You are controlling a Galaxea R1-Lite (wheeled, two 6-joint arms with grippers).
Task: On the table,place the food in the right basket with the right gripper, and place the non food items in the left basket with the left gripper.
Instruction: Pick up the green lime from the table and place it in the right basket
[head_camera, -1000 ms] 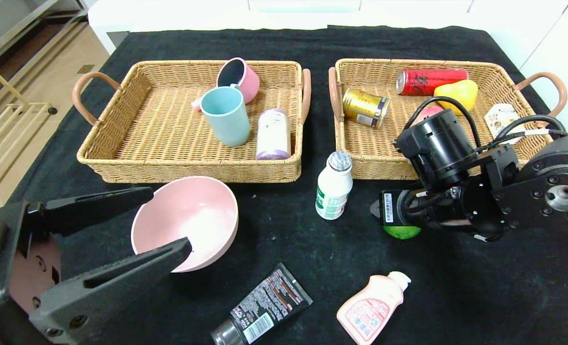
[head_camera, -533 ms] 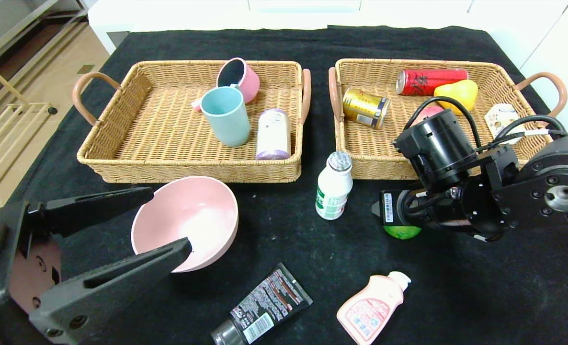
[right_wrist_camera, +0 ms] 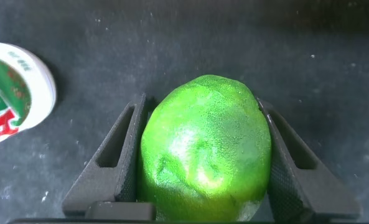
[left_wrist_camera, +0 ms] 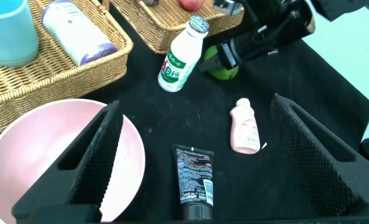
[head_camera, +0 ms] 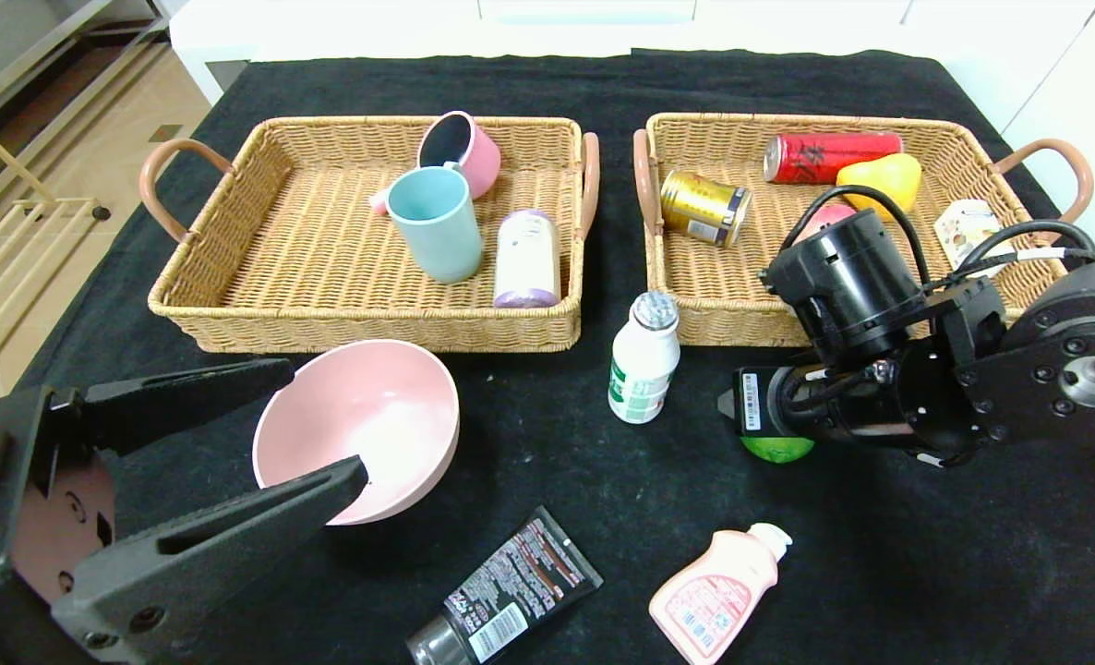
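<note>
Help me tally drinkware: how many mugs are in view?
2, both in the left basket: a pink mug on its side at the back, a light blue mug before it. The arm may hide others.

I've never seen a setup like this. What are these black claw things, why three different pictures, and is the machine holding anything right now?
It is a two-armed robot sorting things on a table. One picture looks down from its head; the other two come from cameras on its wrists. The left gripper hangs open at a pink bowl. The right gripper has its fingers closed on a green lime. A white bottle stands nearby; a black tube and a pink bottle lie on the cloth. The left basket holds cups, the right basket cans and fruit.
</note>
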